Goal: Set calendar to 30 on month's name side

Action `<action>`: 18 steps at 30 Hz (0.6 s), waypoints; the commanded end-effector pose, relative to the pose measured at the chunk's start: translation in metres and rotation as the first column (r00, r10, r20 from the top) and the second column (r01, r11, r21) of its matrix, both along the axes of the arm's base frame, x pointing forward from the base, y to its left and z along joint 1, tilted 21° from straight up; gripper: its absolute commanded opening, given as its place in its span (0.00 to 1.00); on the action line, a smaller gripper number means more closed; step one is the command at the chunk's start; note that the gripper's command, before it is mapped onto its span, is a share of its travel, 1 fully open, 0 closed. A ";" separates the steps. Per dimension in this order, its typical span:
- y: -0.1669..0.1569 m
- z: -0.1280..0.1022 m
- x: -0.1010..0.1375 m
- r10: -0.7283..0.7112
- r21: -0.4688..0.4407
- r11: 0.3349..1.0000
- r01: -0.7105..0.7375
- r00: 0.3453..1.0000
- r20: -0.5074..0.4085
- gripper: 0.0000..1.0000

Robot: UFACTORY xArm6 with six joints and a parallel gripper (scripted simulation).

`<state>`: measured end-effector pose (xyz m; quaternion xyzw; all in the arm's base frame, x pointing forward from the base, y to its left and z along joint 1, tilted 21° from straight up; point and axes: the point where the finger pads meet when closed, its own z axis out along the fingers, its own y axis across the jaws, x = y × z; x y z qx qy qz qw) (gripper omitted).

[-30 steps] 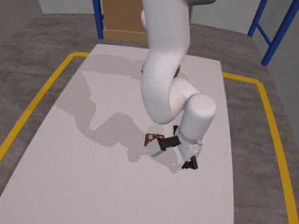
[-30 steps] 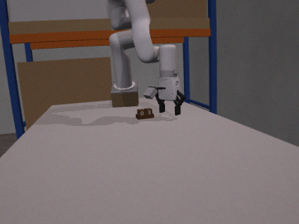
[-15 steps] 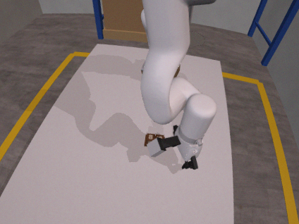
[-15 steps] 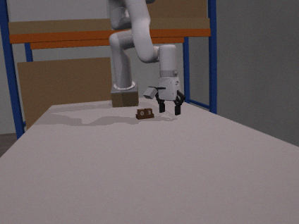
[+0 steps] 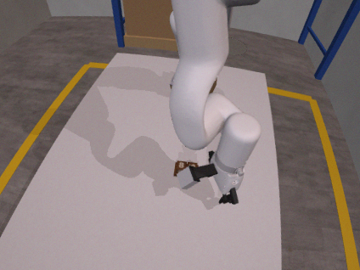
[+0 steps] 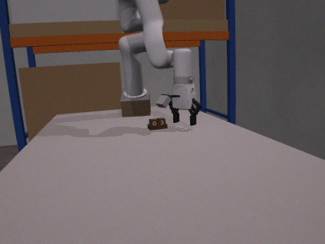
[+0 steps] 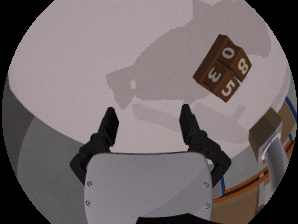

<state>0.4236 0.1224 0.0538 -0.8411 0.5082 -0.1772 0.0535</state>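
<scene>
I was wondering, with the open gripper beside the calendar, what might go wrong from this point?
1. The exterior view reads 0 then 3 on the two cubes, so they likely need swapping. They stand tightly side by side, so the fingers may nudge the neighbour when gripping one.
2. The tray looks small and light; a sideways bump could slide or tip it.
3. The wrist view shows other digits on top faces, so a cube rotated during handling could present the wrong digit.
</scene>
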 end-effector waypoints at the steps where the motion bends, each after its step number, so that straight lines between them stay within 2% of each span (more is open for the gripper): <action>1: 0.000 0.001 0.001 0.001 0.001 1.000 -0.001 1.000 0.003 1.00; 10: 0.001 0.003 0.000 0.000 0.001 1.000 0.000 1.000 0.003 1.00; 18: 0.003 0.026 -0.008 0.000 0.001 1.000 0.000 1.000 0.003 1.00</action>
